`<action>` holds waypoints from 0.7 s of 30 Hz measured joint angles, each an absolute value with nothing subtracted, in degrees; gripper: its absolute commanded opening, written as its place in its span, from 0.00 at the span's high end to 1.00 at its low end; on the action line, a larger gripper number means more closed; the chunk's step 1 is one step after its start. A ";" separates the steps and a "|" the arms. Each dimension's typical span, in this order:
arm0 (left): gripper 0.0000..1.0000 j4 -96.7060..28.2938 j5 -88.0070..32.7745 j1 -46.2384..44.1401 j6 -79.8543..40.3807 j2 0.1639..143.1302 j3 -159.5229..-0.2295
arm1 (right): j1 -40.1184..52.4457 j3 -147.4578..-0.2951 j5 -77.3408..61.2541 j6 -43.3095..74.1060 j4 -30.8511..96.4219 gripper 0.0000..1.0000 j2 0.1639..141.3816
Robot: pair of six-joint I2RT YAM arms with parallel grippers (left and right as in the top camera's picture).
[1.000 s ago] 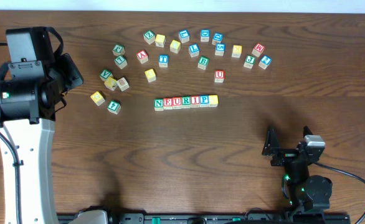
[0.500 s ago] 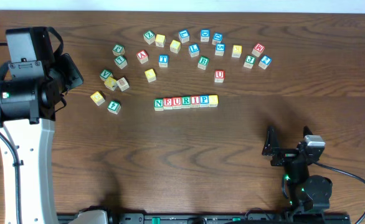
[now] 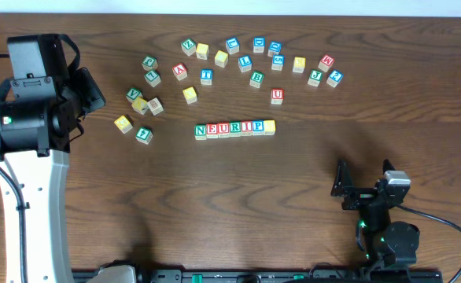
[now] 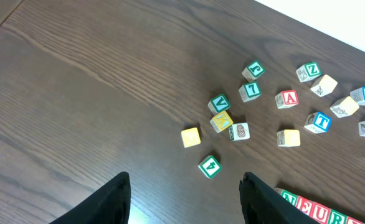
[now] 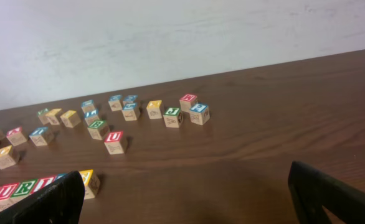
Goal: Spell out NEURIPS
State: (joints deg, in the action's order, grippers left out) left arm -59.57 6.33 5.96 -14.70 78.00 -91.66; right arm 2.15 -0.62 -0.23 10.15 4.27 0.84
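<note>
- Dark wood-grain surface [image 3: 309, 236] fills the overhead view, and a pale wall [image 5: 170, 37] stands behind it in the right wrist view.
- Left hand [image 4: 185, 202]: its fingers stand partly apart with bare surface between them, and it holds nothing.
- Right hand [image 5: 189, 199]: its fingers are spread wide and it grips nothing (only wood shows between them).
- Row [image 3: 235, 129]: seven cubes lie touching side by side, reading N, E, U, R, I, P. A plain yellow cube [image 3: 270, 126] closes the end nearer the right hand.
- From the left hand, the row lies ahead and to the right, past its right finger. Only the first few cubes show at the bottom edge of that wrist view.
- From the right hand, the row lies ahead and to the left, well apart, with the yellow cube as its nearest end.
- Cluster [image 4: 223, 121]: a few loose cubes sit straight ahead of the left hand, between it and the rest of the scatter.
- Arc [image 3: 250, 55]: more loose cubes curve beyond the row as seen from the right hand (letters mixed, some tilted).
- Red U cube [image 3: 277, 95] sits alone between the arc and the row, touching neither.
</note>
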 measured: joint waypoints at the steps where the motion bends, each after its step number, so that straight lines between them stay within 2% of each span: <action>1: 0.44 -59.57 6.42 5.96 -14.70 78.00 -91.66 | 2.15 -0.62 -0.23 10.15 4.27 0.01 0.84; 12: 0.44 -59.16 11.88 5.96 -14.52 77.17 -91.00 | 2.15 -0.62 -0.23 10.15 4.25 0.01 0.84; 17: 0.44 -57.49 13.96 5.96 -14.28 71.75 -85.71 | 2.15 -0.62 -0.23 10.15 4.27 0.01 0.82; 21: 0.44 -51.05 14.13 5.96 -13.58 65.60 -78.52 | 2.15 -0.60 -0.23 10.15 4.29 0.01 0.82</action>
State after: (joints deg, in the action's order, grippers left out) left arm -51.05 14.13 5.96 -13.58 65.60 -78.52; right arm 2.15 -0.60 -0.23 10.15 4.29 0.82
